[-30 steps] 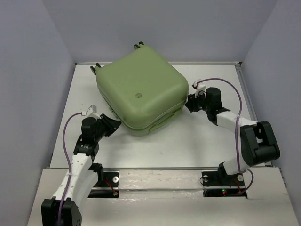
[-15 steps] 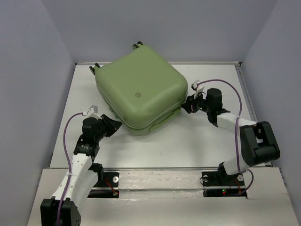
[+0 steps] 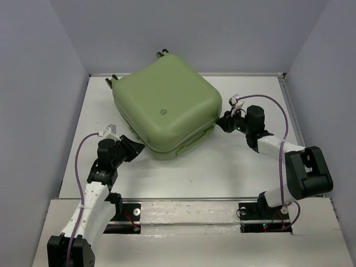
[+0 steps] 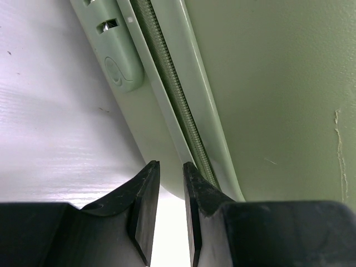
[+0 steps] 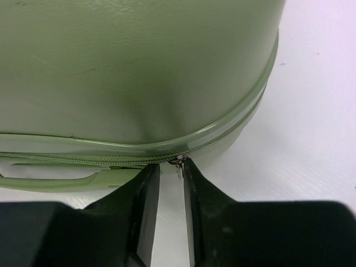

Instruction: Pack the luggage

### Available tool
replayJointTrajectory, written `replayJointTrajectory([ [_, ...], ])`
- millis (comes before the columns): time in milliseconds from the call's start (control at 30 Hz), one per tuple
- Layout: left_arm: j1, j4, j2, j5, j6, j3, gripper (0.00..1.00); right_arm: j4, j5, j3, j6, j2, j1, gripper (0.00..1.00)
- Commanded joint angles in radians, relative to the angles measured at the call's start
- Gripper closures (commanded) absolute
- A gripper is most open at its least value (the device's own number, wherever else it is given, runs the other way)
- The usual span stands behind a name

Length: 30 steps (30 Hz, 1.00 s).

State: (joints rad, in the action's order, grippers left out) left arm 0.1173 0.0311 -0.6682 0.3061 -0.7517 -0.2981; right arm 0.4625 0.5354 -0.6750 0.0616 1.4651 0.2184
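Luggage (image 3: 164,105): closed, lying flat on the far-left part of the table (image 3: 222,167), emblem (image 3: 163,112) up, wheels (image 3: 162,54) toward the far wall.

Left gripper (image 4: 169,167): at the near-left corner of the luggage, beside the zip (image 4: 167,83). Fingers drawn nearly together, only a slim gap, nothing between them.

Right gripper (image 5: 171,167): at the right corner. Fingers drawn equally close, with the zip pull (image 5: 179,166) between their tips. Whether they pinched it could not be told.
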Motion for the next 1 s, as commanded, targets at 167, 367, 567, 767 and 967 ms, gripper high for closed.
replayJointTrajectory([
  [167,0.012,0.023,0.001,0.054,-0.001,-0.045,0.66,0.229,-0.002,0.001,-0.118,-0.003,0.01,0.93],
  [367,0.064,0.085,-0.025,0.053,-0.041,-0.05,0.66,0.214,-0.035,0.043,-0.14,-0.008,0.033,0.93],
  [567,0.172,0.179,-0.083,-0.014,-0.087,-0.081,0.66,0.112,-0.193,0.103,-0.137,-0.071,0.231,0.93],
  [767,0.243,0.277,-0.185,-0.05,-0.126,-0.114,0.66,0.004,-0.33,0.123,-0.227,-0.132,0.55,0.93],
  [967,0.311,0.303,-0.214,-0.108,-0.144,-0.141,0.66,-0.146,-0.396,0.126,-0.282,-0.184,0.689,0.93],
])
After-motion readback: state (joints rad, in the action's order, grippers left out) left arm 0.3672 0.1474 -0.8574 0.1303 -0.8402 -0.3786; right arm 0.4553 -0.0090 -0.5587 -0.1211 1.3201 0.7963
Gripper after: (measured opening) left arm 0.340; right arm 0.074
